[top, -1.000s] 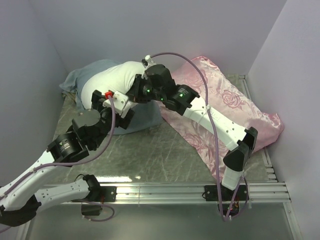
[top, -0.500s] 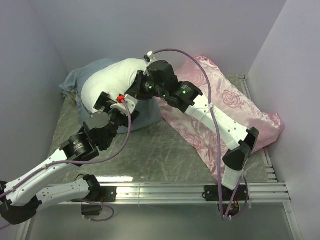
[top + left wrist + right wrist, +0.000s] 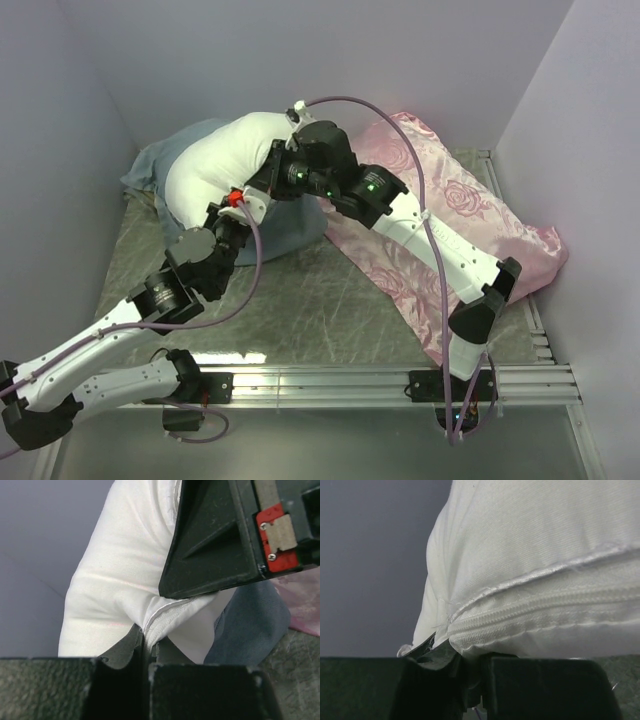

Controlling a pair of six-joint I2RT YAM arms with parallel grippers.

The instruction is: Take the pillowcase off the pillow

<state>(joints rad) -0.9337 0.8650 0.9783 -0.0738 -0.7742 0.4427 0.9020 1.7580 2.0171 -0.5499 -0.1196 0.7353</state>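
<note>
A red block [image 3: 275,535] with a tan pad and two small screws is fixed to the side of the right gripper [image 3: 268,185]. The left gripper [image 3: 240,195] carries a red tab of the same kind, and two green lights [image 3: 365,183] glow on the right arm's wrist; any lettering on these parts is too small to read. The left arm runs from the near left corner low over the table [image 3: 330,300], its wrist lifted to the near side of the pillow [image 3: 215,165]. The right arm rises from its base at the near right, bends over the pink rose-patterned cloth [image 3: 470,210] and reaches far and left to the same side of the pillow, so the two grippers sit just beside each other. In the left wrist view the fingers are pressed together on a stitched white edge of the pillow. In the right wrist view the fingers appear to pinch the pillow's zip seam [image 3: 545,610], with little gap between them. The pillow is plump, plain white and creased, mounded at the far left of the table. The pillowcase [image 3: 285,228], showing grey-blue, is bunched around the pillow's far left end and lies under its near right side, touching the pink cloth.
</note>
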